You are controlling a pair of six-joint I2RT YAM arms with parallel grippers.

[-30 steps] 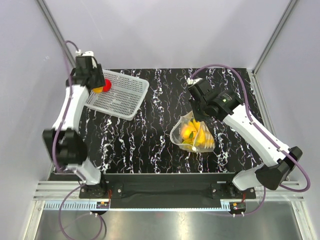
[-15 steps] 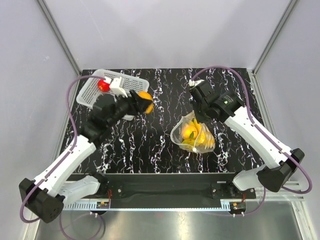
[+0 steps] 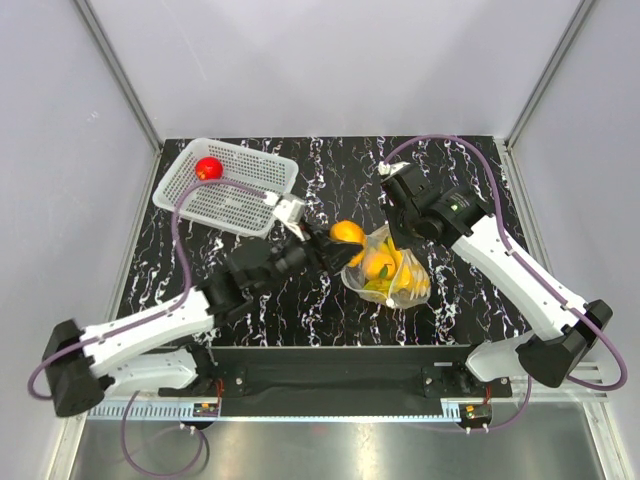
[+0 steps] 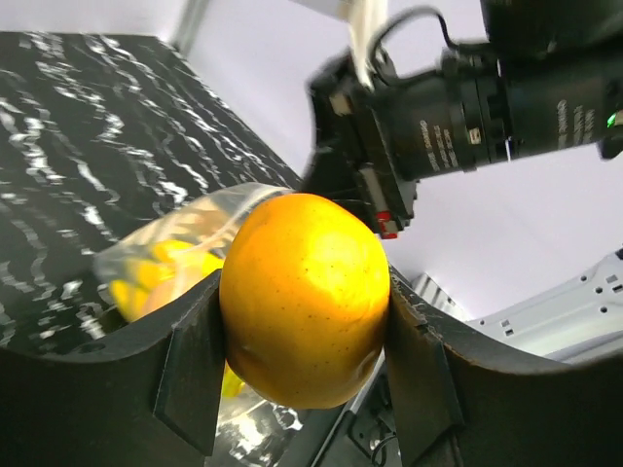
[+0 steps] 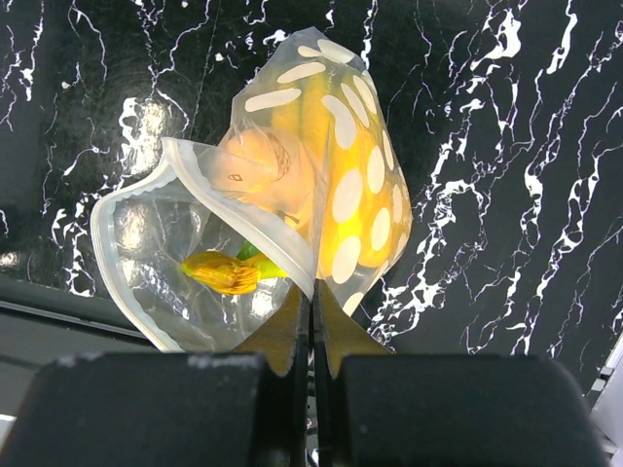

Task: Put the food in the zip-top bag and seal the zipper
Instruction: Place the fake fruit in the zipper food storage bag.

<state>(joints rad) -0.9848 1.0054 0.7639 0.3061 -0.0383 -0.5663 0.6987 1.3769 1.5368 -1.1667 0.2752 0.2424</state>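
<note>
My left gripper (image 3: 335, 240) is shut on the orange fruit (image 3: 348, 233), also in the left wrist view (image 4: 304, 297), and holds it just left of the open mouth of the zip-top bag (image 3: 388, 268). My right gripper (image 3: 393, 237) is shut on the bag's mouth edge (image 5: 292, 268) and holds the mouth open. Inside the bag (image 5: 321, 195) lie the yellow bananas (image 5: 219, 272) and a yellow-pink fruit (image 5: 263, 170). The red fruit (image 3: 208, 168) lies in the white basket (image 3: 240, 200) at the far left.
The white perforated basket sits at the table's far left corner. The black marbled tabletop (image 3: 450, 190) ends at grey walls on three sides. The left arm (image 3: 150, 325) stretches high above the front left of the table.
My left gripper has carried the orange fruit from the basket rightward across the table to the bag's mouth. The right gripper and the bag have hardly moved.
</note>
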